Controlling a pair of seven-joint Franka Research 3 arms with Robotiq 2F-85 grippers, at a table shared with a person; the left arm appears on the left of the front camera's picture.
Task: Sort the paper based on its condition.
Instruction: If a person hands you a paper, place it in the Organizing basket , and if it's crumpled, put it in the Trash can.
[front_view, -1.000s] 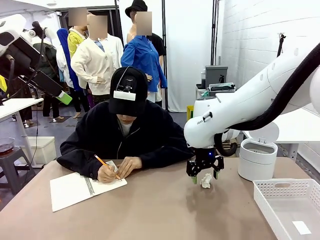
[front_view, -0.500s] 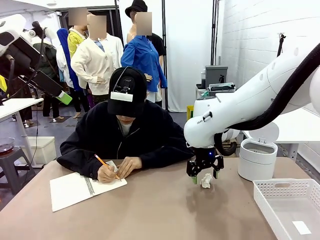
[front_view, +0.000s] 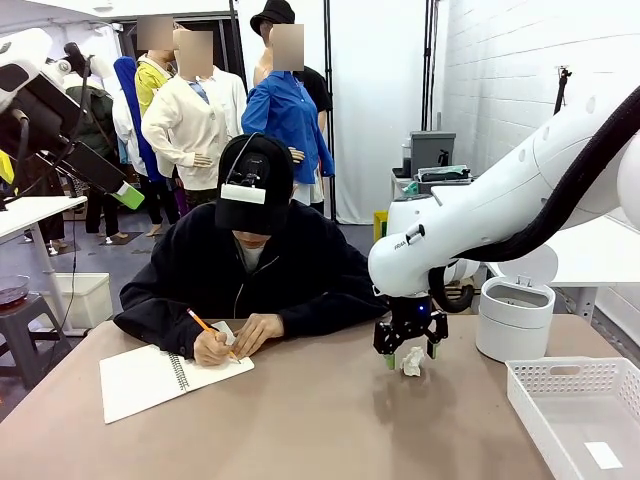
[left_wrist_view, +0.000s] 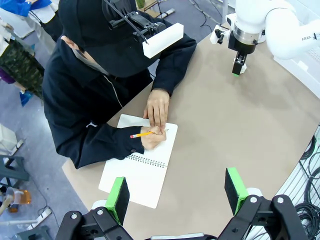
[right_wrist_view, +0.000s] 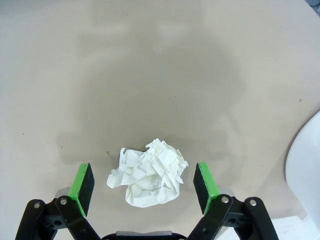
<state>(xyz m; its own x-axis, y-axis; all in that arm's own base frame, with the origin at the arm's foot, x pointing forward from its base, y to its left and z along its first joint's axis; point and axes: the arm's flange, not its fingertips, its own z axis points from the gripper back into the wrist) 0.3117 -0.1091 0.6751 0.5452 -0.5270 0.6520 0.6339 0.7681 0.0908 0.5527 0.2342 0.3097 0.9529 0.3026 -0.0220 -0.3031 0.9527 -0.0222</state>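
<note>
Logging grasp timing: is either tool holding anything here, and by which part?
Nothing is held. The right tool stands open around the crumpled paper; the left tool is open, empty.

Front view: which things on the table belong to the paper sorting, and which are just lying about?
Job, likely: crumpled paper, right gripper open around it, flat sheet in the basket, round bin.
Other: spiral notebook, person's pencil.

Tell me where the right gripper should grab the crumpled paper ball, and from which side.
Grip the crumpled paper across its bulky middle, coming straight down. It is a loose lump on the table with no flat edge, and the open right gripper straddles it.
</note>
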